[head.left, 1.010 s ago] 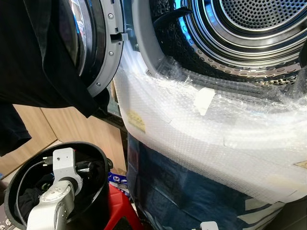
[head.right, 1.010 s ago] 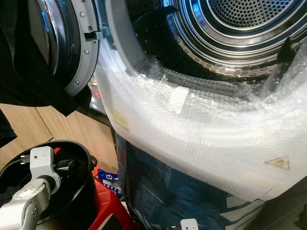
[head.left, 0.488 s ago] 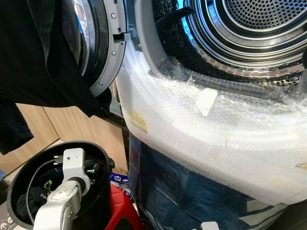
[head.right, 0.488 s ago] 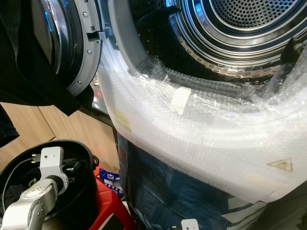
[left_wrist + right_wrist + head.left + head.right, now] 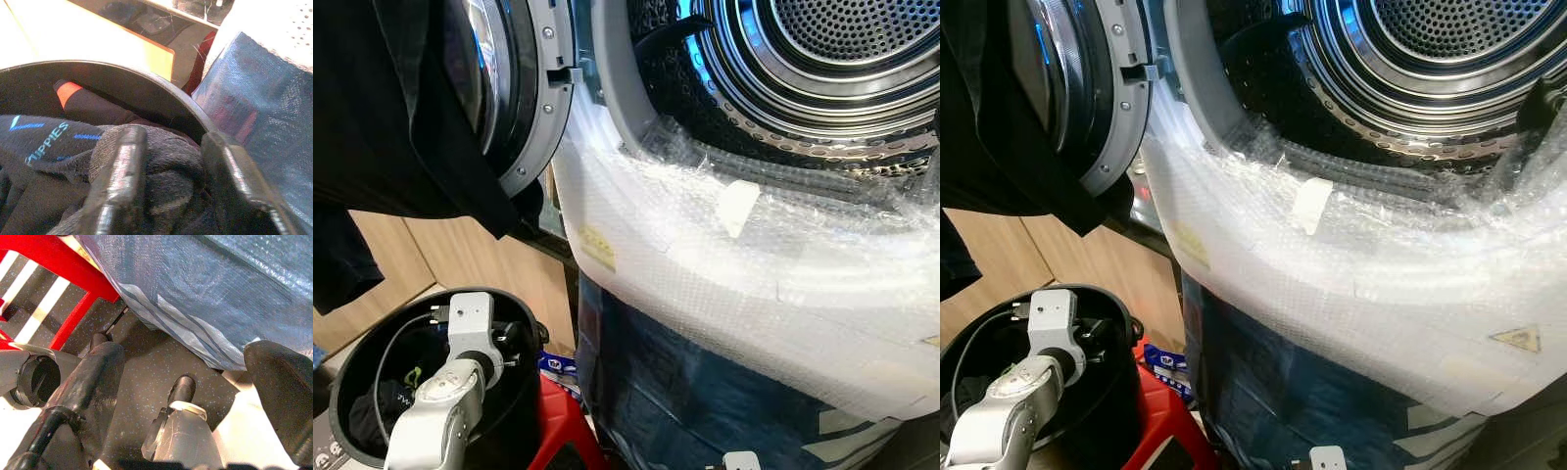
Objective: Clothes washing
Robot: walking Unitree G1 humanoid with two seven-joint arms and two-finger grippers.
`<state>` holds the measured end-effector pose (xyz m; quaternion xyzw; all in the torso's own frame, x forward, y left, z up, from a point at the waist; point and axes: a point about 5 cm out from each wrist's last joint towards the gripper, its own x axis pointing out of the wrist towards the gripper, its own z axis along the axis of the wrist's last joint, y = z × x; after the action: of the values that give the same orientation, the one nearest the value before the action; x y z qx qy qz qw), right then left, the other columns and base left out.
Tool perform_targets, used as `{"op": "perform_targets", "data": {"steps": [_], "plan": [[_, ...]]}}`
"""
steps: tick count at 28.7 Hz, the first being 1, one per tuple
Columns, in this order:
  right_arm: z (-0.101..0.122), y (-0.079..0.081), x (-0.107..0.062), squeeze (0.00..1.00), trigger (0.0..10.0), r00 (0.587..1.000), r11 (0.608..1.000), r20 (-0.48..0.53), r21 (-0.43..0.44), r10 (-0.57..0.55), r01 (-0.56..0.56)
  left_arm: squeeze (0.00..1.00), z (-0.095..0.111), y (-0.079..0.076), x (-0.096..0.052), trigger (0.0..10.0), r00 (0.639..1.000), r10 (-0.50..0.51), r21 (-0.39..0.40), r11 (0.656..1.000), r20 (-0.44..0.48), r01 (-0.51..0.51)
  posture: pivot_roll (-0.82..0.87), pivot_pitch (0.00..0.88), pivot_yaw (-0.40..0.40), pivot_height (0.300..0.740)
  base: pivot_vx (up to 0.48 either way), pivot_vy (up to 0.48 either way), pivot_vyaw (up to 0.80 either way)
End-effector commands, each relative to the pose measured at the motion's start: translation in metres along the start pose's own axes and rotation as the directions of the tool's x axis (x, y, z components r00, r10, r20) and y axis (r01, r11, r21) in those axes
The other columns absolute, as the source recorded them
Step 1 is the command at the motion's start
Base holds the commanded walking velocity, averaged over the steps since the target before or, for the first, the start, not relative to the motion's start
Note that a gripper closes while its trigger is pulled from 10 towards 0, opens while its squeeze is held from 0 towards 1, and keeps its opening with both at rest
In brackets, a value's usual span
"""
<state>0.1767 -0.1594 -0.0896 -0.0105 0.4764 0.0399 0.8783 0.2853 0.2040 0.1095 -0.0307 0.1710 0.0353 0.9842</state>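
Note:
A black bucket (image 5: pixel 524 311) of dark clothes stands low on my left, beside a red stool (image 5: pixel 558 421). My left arm (image 5: pixel 470 318) reaches down into it. In the left wrist view my left gripper (image 5: pixel 171 186) is open over a bunched dark grey garment (image 5: pixel 166 161), beside a dark sock with blue lettering (image 5: pixel 44 139). The washing machine's steel drum (image 5: pixel 822 59) is open ahead, its door (image 5: pixel 533 98) swung to the left. My right gripper (image 5: pixel 186 362) hangs open over the floor.
Black clothing (image 5: pixel 401 127) hangs over the open door. Bubble wrap (image 5: pixel 724 264) covers the machine's front below the opening, with blue sheeting (image 5: pixel 705 392) under it. Wooden cabinets (image 5: pixel 470 259) stand behind the bucket. The stool's red legs (image 5: pixel 73 279) are near my right gripper.
My left wrist has moved slightly up and to the right inside the bucket. The whole view has shifted a little as the camera moved.

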Motion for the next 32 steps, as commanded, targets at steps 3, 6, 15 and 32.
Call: {"op": "perform_targets", "data": {"steps": [3,6,15,32], "plan": [[-0.005,0.000,-0.001,0.00,10.0,1.000,1.000,-0.010,0.018,-0.003,0.003,0.00,0.003,-0.001,-0.001,0.0,1.000,-0.020,0.015,1.000,0.012,0.020,0.20,0.000,0.044,0.740,0.000,0.000,0.00],[-0.005,0.000,-0.001,0.00,10.0,1.000,1.000,-0.011,0.017,-0.002,0.002,0.00,0.002,-0.002,-0.002,0.0,1.000,-0.022,0.015,1.000,0.014,0.022,0.20,0.000,0.042,0.740,0.000,0.000,0.00],[-0.003,0.000,0.000,0.00,10.0,1.000,1.000,-0.007,-0.018,0.008,-0.009,0.00,-0.001,-0.007,-0.003,0.0,0.999,-0.039,0.029,0.999,0.029,0.039,0.21,0.000,0.040,0.740,0.000,0.000,0.00],[-0.004,0.001,-0.001,0.00,10.0,1.000,1.000,-0.012,-0.016,0.011,-0.011,0.00,0.036,-0.023,-0.008,0.0,0.962,-0.182,0.083,0.982,0.204,0.168,0.22,0.000,0.035,0.740,0.000,0.000,0.00]]}}
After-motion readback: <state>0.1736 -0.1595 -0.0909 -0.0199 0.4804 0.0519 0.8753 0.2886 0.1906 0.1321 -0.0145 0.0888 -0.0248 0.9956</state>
